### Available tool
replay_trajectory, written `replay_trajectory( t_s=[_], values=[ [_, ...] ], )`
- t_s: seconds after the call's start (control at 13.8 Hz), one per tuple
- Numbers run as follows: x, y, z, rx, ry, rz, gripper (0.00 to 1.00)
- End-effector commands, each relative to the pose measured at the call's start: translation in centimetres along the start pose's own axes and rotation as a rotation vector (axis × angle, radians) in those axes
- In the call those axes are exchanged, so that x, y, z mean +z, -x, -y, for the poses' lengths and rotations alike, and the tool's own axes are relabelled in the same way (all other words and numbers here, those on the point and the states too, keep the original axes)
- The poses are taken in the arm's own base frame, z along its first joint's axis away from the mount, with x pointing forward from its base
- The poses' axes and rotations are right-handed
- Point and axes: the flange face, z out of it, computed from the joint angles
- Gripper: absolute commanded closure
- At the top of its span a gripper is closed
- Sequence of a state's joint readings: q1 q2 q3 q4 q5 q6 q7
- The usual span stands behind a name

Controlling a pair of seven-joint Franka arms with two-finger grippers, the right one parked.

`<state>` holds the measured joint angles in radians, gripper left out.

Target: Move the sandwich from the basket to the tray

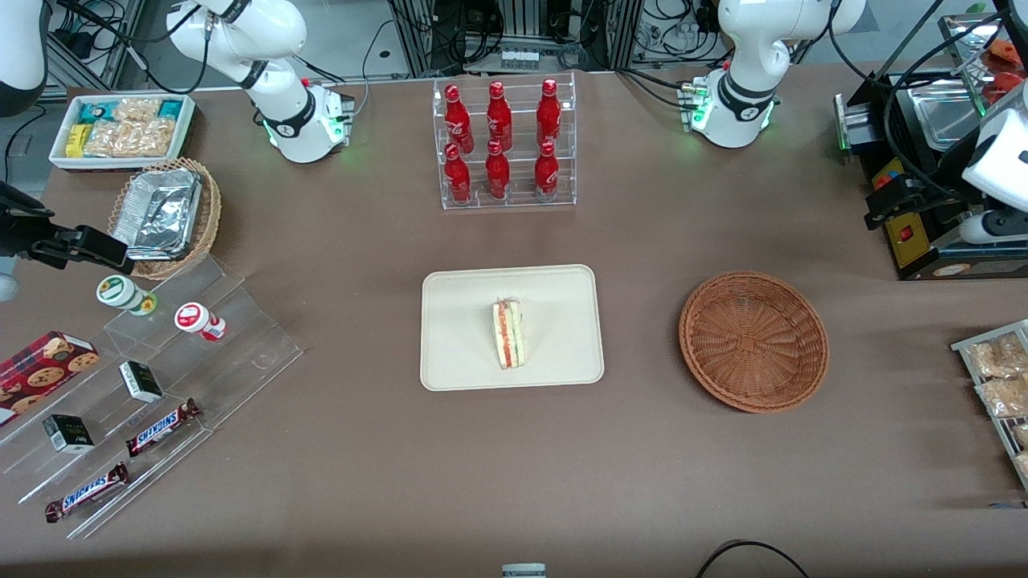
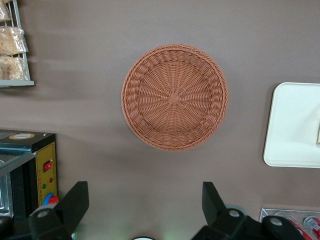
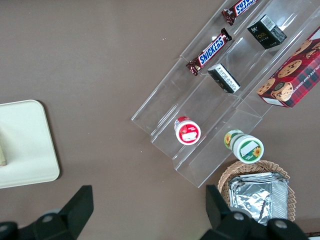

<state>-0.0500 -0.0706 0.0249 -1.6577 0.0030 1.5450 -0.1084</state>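
Tool (image 2: 142, 212) hangs released and empty high above the bare basket (image 2: 175, 97), while the sandwich (image 1: 508, 334) already stands on the tray (image 1: 458, 321); a needless descent could only shove the basket across the table (image 1: 514, 466)

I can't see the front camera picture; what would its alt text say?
A wrapped sandwich lies on a cream tray mid-table, with the round brown wicker basket empty beside it toward the working arm's end. A rack of red bottles stands farther from the camera; the left arm's pincer, open, hangs above the basket.
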Motion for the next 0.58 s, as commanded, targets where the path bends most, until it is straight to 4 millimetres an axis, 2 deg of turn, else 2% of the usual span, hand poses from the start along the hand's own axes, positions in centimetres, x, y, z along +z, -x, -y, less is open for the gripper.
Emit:
replay_trajectory(
  t_s=[0.0,0.14,0.51],
  values=[
    [0.1,0.0,-0.6,0.025,0.004,0.003,0.0],
    [-0.1,-0.7,-1.8,0.034,0.004,-0.002,0.0],
    [-0.3,-0.8,-1.8,0.039,0.005,-0.003,0.0]
  ],
)
